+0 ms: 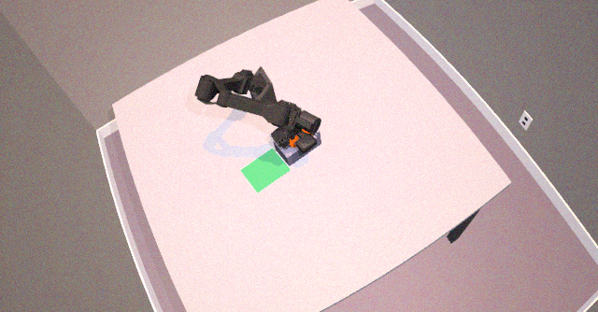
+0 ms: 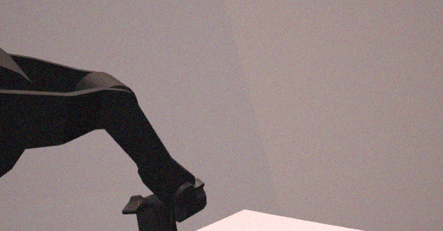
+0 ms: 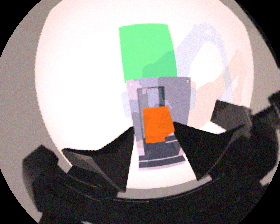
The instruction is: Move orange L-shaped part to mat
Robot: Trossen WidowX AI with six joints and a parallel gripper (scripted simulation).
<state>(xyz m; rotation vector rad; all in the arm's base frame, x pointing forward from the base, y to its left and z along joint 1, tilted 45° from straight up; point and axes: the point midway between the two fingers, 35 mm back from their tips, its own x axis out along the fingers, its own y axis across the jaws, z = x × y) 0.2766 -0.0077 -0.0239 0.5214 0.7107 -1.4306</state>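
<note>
The orange L-shaped part (image 1: 292, 140) (image 3: 156, 124) is in the grey tray (image 1: 291, 157) (image 3: 180, 96), and only a blocky orange piece of it shows. My gripper (image 1: 293, 142) (image 3: 157, 157) is low over the tray and open. One finger stands on each side of the orange part, with a gap only on the left in the wrist view. The green mat (image 1: 264, 170) (image 3: 147, 50) lies right beside the tray, bare. In the exterior view only my arm (image 2: 149, 162) and a corner of the table show; the fingers are below the frame edge.
The tray and mat sit near the middle of a large pale table (image 1: 374, 139) (image 2: 277, 222). The arm's base (image 1: 259, 85) stands behind the tray. A raised white rim (image 1: 467, 88) runs around the floor area beyond the table edges.
</note>
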